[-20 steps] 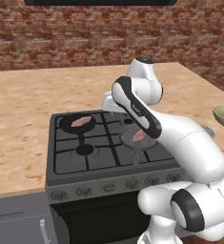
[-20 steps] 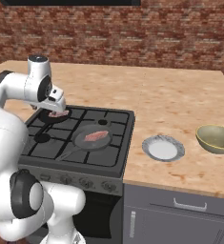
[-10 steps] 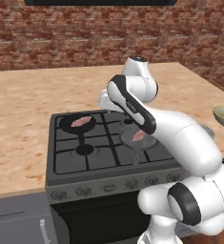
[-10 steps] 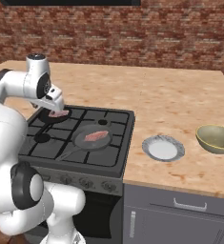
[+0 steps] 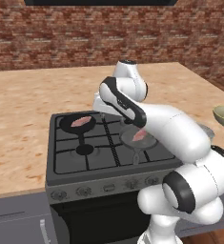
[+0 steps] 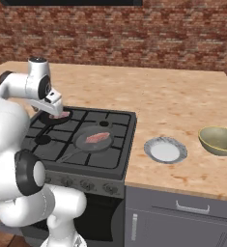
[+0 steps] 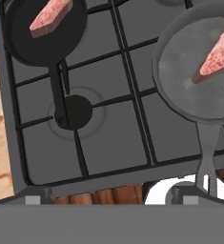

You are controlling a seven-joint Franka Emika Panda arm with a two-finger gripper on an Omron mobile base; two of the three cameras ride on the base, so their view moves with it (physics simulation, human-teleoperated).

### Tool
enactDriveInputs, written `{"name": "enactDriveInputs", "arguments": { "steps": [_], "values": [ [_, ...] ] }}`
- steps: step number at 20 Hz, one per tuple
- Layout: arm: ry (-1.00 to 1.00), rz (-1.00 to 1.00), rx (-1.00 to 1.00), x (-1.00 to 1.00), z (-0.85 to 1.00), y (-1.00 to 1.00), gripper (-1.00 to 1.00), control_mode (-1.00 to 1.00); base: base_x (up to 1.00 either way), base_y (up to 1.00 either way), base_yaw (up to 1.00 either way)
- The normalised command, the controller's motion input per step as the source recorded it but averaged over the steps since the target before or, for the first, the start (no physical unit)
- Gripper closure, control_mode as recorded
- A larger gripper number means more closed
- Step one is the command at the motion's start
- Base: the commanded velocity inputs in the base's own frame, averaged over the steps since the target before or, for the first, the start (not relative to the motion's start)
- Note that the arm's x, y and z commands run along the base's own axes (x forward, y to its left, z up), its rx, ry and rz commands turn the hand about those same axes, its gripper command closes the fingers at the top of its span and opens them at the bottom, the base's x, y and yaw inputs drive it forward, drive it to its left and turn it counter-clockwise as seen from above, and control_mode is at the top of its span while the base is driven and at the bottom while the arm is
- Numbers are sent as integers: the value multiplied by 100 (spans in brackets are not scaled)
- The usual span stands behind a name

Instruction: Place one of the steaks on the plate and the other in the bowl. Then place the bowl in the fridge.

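Clearly you're at the first pick — one steak [image 7: 50, 19] lies in the black skillet [image 7: 25, 40], the other [image 6: 98, 138] in the grey frying pan [image 7: 189, 76] — so lower the gripper [image 6: 57, 111], whose jaw state I cannot tell, onto one

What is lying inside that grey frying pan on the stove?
One raw steak lies inside the grey frying pan, which sits on the stove. The pan's bare metal shows around the meat. What is beneath the steak is covered. A second steak lies in the black skillet.
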Motion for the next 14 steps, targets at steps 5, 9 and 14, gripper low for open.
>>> {"name": "enactDriveInputs", "arguments": {
  "steps": [5,9,14],
  "values": [
    [7,-5,0,31,-14,11,-100,-100,0,0,0],
    [8,-7,0,28,-11,18,-100,-100,0,0,0],
    [11,-6,0,34,-13,14,-100,-100,0,0,0]
  ]
}}
